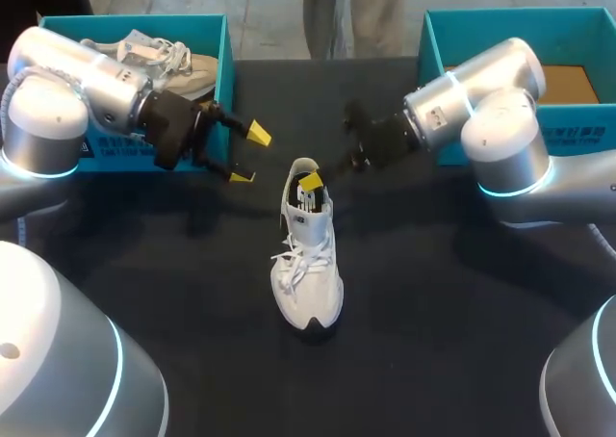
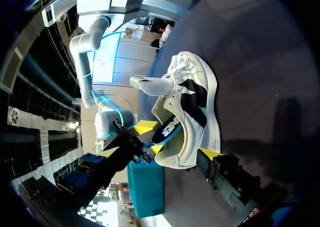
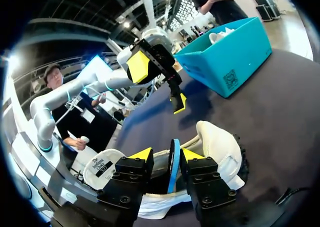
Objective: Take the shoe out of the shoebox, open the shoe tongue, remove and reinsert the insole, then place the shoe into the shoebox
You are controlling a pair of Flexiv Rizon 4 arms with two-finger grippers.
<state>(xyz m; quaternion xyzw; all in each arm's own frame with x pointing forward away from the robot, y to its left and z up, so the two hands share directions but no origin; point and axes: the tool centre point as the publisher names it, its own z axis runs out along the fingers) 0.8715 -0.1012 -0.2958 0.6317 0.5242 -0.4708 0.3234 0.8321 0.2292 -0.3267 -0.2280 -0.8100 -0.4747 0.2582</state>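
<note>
— Where was the shoe?

— The white shoe (image 1: 308, 264) stood upright near the middle of the dark surface (image 1: 433, 341), outside both boxes. Its toe pointed to the near edge and its heel to the far edge.

— And the right hand?

— The right hand (image 1: 313, 179) was down at the shoe's opening, clenched on the insole (image 3: 173, 162). The insole stood on edge between its fingers, partly raised out of the shoe.

— The left one?

— The left hand (image 1: 250, 155) was released, with its fingers spread. It hovered over the surface toward the far left corner, near the heel but not touching it.

— What about the boxes?

— The left shoebox (image 1: 227, 62) sat at the far left corner, just behind that hand, with another pale shoe (image 1: 164, 57) inside. The right shoebox (image 1: 500, 23) sat at the far right corner and showed a brown cardboard floor.
</note>
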